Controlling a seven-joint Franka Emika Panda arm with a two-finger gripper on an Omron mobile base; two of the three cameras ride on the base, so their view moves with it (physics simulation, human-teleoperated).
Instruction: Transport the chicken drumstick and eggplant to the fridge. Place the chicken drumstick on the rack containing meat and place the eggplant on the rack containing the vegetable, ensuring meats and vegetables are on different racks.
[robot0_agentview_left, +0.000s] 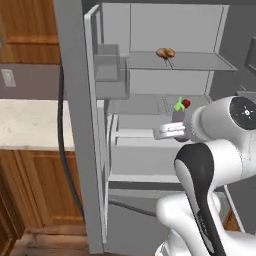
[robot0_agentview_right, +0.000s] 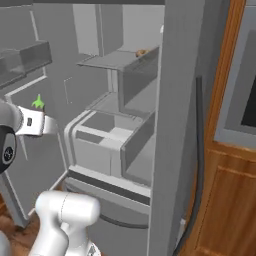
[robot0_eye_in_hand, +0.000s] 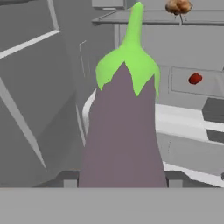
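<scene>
Eggplant (robot0_eye_in_hand: 122, 131) is right up in the hand camera's face, purple-grey body with the bright green cap and stem pointing up. It sits between the two dark finger tips (robot0_eye_in_hand: 176, 177) of the gripper (robot0_eye_in_hand: 120, 180), which is about half open and clamped on the eggplant's lower part, so yeah, it's got hold of it. From the left base camera you can see the eggplant (robot0_agentview_left: 179, 115) standing upright at the end of the arm, in front of the open fridge (robot0_agentview_left: 75, 100), roughly level with the middle shelf.

Up on the top glass shelf (robot0_agentview_left: 200, 62) there's a golden-brown chicken drumstick (robot0_agentview_left: 165, 52) lying near the shelf's back edge. The hand camera catches it too, up top. A small red thing (robot0_eye_in_hand: 195, 78) sits on the lower shelf, back inside the fridge; can't really tell what it is, some veg I guess. In the left base camera it's just beside the eggplant's green cap.

Pale stone counter (robot0_agentview_left: 25, 125) to the left of the fridge with wooden cabinets around it. No readable labels or writing anywhere that I can make out.
</scene>
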